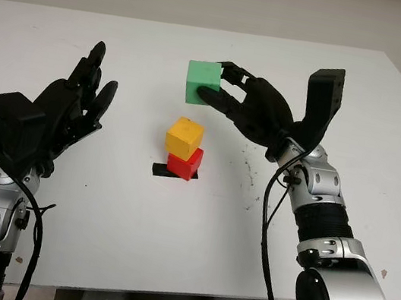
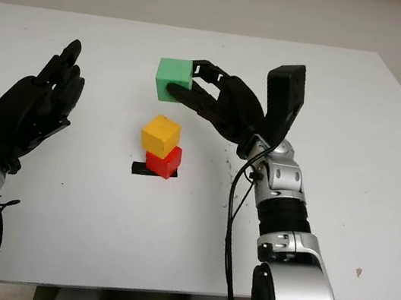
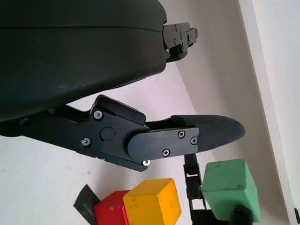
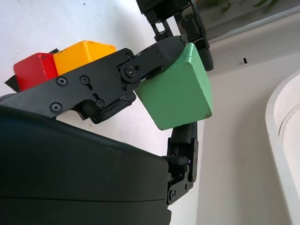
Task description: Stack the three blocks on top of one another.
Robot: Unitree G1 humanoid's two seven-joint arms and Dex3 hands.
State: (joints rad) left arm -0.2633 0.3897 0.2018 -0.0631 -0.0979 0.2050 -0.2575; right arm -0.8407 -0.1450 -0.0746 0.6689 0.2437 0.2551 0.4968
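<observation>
While above the yellow block (image 1: 184, 136), right hand (image 1: 247, 108) clasps green block (image 1: 202, 82).

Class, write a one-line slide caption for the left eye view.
Right hand holds green block above yellow block on red block; left hand open.

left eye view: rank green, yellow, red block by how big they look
1. green block, held off the table in the right hand, so nearer the camera; that may inflate it.
2. yellow block, close behind green.
3. red block, partly covered by the yellow one, so its true size can't be judged.
</observation>
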